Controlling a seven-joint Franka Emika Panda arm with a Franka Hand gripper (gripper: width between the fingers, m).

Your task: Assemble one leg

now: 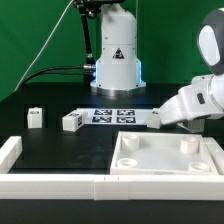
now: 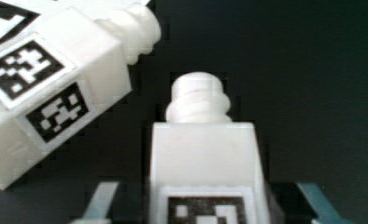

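In the wrist view a white leg point(image 2: 206, 140) with a rounded peg end and a marker tag lies between my fingers. My gripper point(image 2: 207, 205) is closed on the leg, with its dark finger pads against the leg's sides. A second tagged leg point(image 2: 53, 90) lies tilted close beside it. In the exterior view my gripper point(image 1: 158, 120) is low over the table just right of the marker board point(image 1: 112, 115). The leg under it is mostly hidden. Two more legs point(image 1: 35, 117) point(image 1: 71, 121) stand apart at the exterior view's left.
The large white square piece with round corner sockets point(image 1: 165, 160) lies at the front right of the exterior view. A white U-shaped fence point(image 1: 40, 183) runs along the front, left and right. The robot base point(image 1: 117, 60) stands at the back with cables.
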